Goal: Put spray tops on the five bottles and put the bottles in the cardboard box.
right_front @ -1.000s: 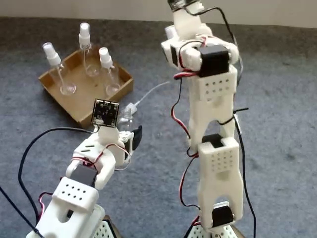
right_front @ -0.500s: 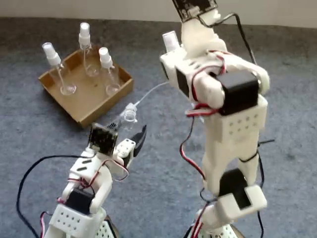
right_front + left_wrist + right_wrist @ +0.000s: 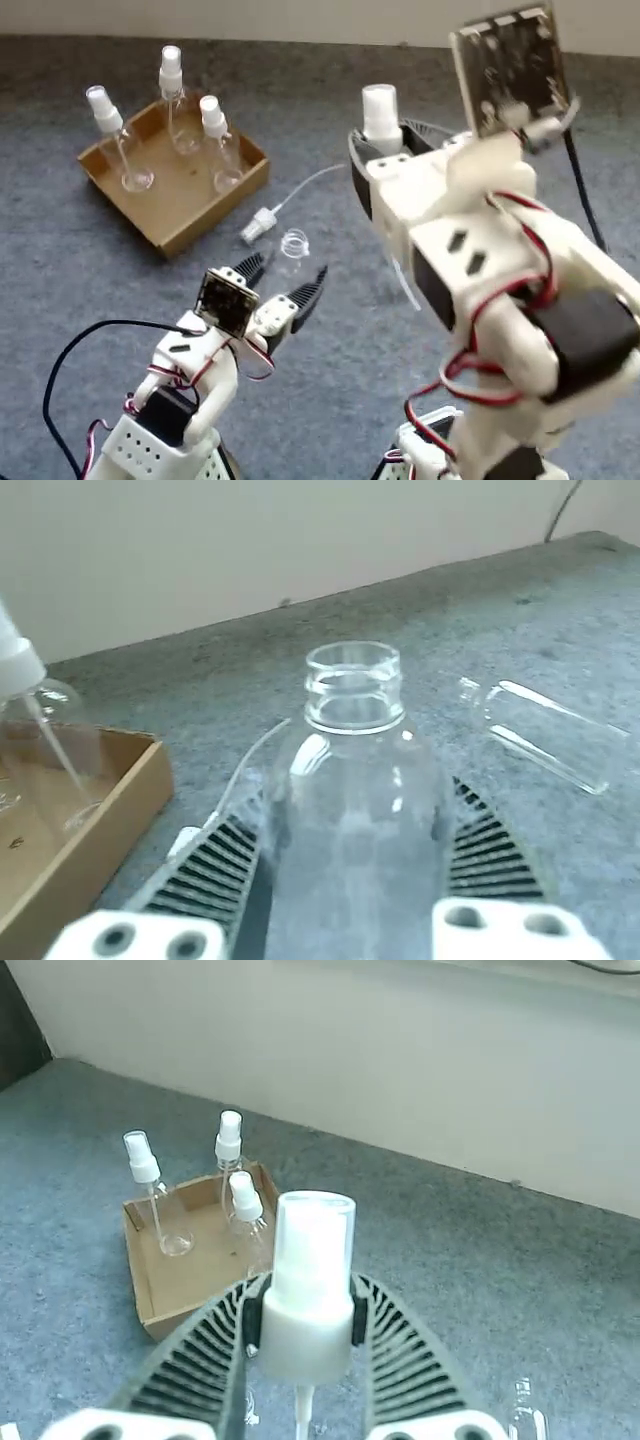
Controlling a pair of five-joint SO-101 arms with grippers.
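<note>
The left tool (image 3: 288, 266) (image 3: 360, 815) is closed on an open bottle (image 3: 293, 243) (image 3: 352, 780). The bottle stands upright between the ribbed fingers (image 3: 225, 855), which press it on both sides. Its neck is bare and points up, and it is held above the middle of the grey worktop (image 3: 90, 290), in front of the box (image 3: 213, 216).

The right tool (image 3: 392, 140) (image 3: 305, 1295) grips a white spray top (image 3: 380, 108) (image 3: 312, 1235) by its collar. The top is upright and held well above the worktop, farther back than the open bottle and apart from it. Its thin tube hangs down below the fingers.

The box lies at the far left of the worktop. Three capped bottles stand upright in it (image 3: 122, 145) (image 3: 173, 95) (image 3: 220, 145), each with a white spray top on.

A loose top (image 3: 259, 224) lies on its side on the worktop, just beside the box's near corner and close to the open bottle. Its tube trails away toward the right arm.

A lying bottle (image 3: 545, 738), clear and uncapped, rests on its side on the worktop near the open bottle, not touching it
</note>
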